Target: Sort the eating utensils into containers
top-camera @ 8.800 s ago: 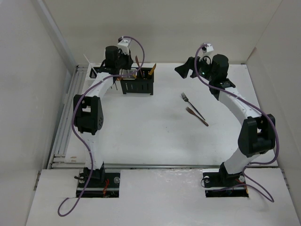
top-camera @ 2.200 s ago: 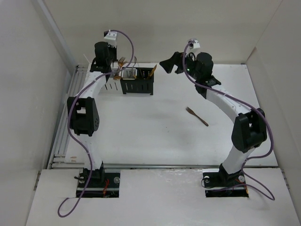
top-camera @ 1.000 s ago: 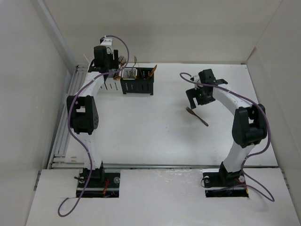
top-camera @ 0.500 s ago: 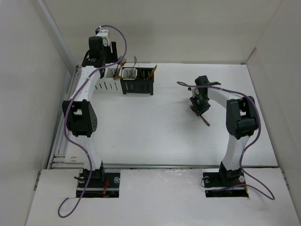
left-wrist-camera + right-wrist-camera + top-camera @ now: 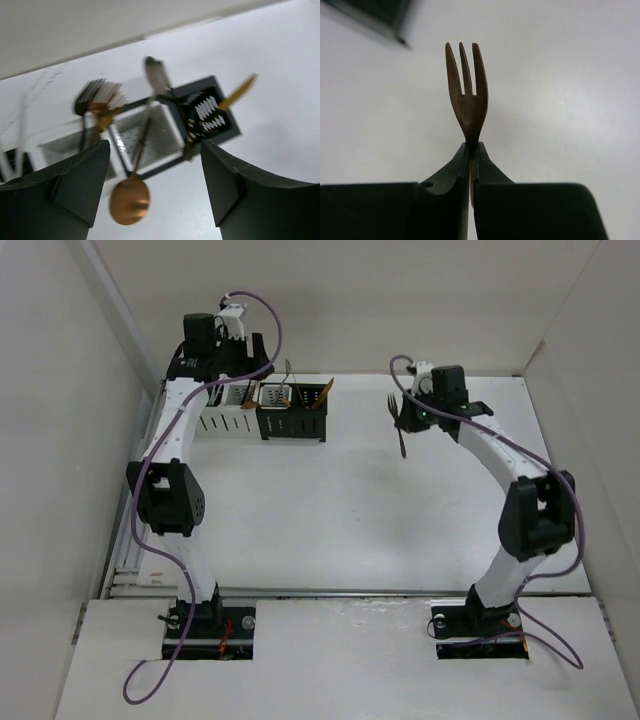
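My right gripper [image 5: 408, 416] [image 5: 471, 150] is shut on the neck of a copper fork [image 5: 399, 430] [image 5: 467, 97], held above the table right of the containers. In the right wrist view the tines stick out past the fingertips. The containers stand at the back left: white caddies [image 5: 228, 412] [image 5: 150, 135] and black caddies [image 5: 295, 422] [image 5: 212, 107], with several utensils standing in them. A copper spoon [image 5: 129, 200] leans out of a white caddy. My left gripper [image 5: 245, 358] [image 5: 154, 147] hangs open above the caddies with nothing between its fingers.
A gold handle [image 5: 239, 90] sticks out of the black caddy. A metal rail [image 5: 135, 510] runs along the table's left edge, and white walls close in the sides and back. A black caddy corner [image 5: 375, 12] shows at the top left of the right wrist view.
My right gripper came down on the copper fork, shut on it and lifted it off the table toward the back. My left arm rose and drew back from the caddies, and its gripper opened.
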`<state>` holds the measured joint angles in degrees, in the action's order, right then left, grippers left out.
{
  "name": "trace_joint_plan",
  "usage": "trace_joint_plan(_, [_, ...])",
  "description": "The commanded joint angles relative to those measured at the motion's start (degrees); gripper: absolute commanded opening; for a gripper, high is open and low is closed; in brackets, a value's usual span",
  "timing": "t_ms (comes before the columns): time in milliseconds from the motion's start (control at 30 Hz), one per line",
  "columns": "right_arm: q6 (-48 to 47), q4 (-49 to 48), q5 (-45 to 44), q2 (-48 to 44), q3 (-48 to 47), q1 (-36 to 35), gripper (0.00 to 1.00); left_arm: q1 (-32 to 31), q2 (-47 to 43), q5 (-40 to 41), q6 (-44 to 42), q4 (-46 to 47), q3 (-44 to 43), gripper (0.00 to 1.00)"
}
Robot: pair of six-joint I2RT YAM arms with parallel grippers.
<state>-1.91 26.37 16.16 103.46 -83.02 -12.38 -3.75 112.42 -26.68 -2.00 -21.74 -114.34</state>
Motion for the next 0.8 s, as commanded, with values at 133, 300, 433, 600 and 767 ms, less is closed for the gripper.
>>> trace_joint_plan(133, [22.29,-38.94,8.89,-6.63,-6.52,-7.82,0.0,-5.64,-6.95,-20.78,-6.0,-1.99,3.43,0.7])
trace_joint_plan(300, [25.37,-40.26,5.73,-0.29,-13.47,-13.98,0.0,-6.97,-7.48,-21.49,-4.42,1.25,3.43,0.7])
trace_joint_plan(433, [27.83,-43.05,4.67,2.45,-15.76,-17.49,0.0,-8.11,-7.48,-22.71,-2.57,3.63,3.43,0.73])
trace_joint_plan(600, [30.38,-46.75,4.67,3.59,-15.77,-18.64,0.0,-9.34,-7.48,-23.86,-3.27,3.63,4.21,0.74])
trace_joint_plan(767, [29.78,-47.29,1.78,3.59,-15.24,-18.64,0.0,-9.35,-7.48,-24.56,-5.63,1.97,6.06,0.7])
